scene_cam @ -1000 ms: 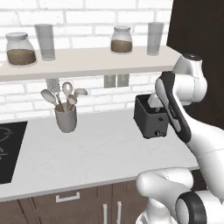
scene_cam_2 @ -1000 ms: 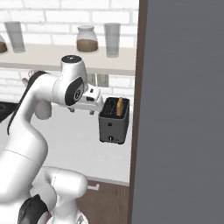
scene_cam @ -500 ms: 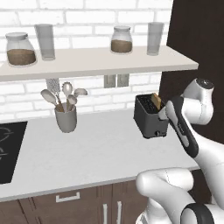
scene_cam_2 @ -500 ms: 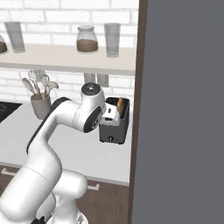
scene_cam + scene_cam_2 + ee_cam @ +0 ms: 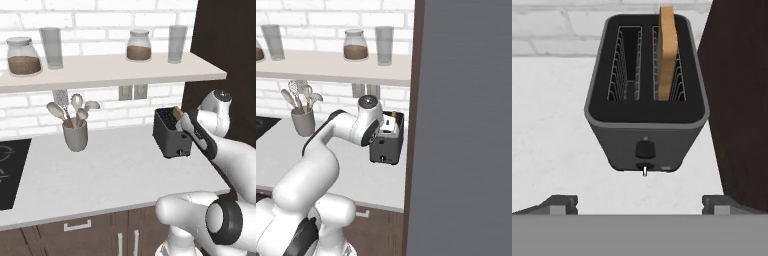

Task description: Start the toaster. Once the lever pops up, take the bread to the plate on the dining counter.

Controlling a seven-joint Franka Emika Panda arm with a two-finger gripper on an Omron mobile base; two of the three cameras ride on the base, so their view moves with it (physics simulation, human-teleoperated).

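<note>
Arm swung lower toward toaster (image 5: 646,95), end effector (image 5: 640,204) spread wide, empty, bread (image 5: 667,47) standing in slot

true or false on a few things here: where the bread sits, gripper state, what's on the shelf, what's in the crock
1. The bread stands in the toaster's right slot in the hand view. True.
2. The gripper is shut on the bread. False: it is open, holding nothing, short of the toaster.
3. The toaster's left slot in the hand view is empty. True.
4. The shelf holds only plates. False: jars and glasses stand on it.
5. The utensil crock holds spoons. True.
</note>
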